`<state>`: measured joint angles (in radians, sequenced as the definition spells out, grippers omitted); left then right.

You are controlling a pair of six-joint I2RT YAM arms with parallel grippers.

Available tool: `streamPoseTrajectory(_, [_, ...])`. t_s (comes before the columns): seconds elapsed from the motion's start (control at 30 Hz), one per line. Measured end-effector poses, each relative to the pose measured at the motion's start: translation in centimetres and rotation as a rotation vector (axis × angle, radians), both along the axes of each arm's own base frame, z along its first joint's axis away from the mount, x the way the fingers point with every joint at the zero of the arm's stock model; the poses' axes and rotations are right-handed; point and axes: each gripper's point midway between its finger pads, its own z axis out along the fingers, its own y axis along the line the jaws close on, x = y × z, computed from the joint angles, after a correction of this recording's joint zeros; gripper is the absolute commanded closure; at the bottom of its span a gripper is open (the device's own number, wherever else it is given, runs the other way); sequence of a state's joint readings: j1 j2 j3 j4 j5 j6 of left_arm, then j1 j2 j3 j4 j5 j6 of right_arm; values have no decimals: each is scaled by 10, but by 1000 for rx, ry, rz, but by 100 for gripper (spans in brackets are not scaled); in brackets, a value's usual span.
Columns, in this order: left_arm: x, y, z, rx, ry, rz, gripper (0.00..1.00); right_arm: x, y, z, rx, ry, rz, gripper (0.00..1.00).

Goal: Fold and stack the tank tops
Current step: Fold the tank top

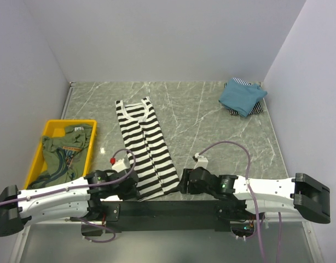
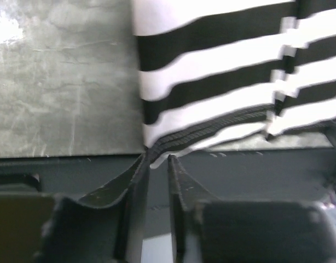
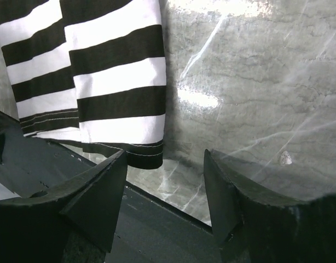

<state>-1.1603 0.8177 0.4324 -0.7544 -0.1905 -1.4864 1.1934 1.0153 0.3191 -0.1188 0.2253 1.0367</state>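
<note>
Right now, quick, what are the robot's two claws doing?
Left gripper: closed, pinching the hem of the black-and-white striped cloth tank top.
Right gripper: open, holding nothing.

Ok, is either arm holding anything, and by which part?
The left fingers pinch the striped top at its bottom hem, near-left corner. The right fingers are open, holding nothing.

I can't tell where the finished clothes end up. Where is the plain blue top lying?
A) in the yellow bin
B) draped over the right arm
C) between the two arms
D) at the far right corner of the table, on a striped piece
D: the teal-blue top lies folded at the table's far right corner on a pinstriped top, while the yellow bin holds an olive-green top.
</note>
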Motion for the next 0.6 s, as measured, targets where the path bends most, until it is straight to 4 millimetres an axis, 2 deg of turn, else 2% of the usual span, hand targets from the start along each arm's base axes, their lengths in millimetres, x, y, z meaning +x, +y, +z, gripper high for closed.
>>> streamPoseTrajectory(0.2, [13, -17, 46, -80, -86, -26, 72, 2, -1, 0, -4, -4, -9, 36])
streamPoseTrajectory(0.27, [16, -19, 50, -77, -95, -30, 71, 2, -1, -1, -5, -6, -12, 36])
streamPoseTrajectory(0.37, [14, -14, 42, -32, -74, -24, 64, 3, -1, 0, -1, -4, -21, 36])
streamPoseTrajectory(0.6, [3, 9, 13, 48, -3, 36, 59, 6, -1, 1, 54, 0, -53, 36])
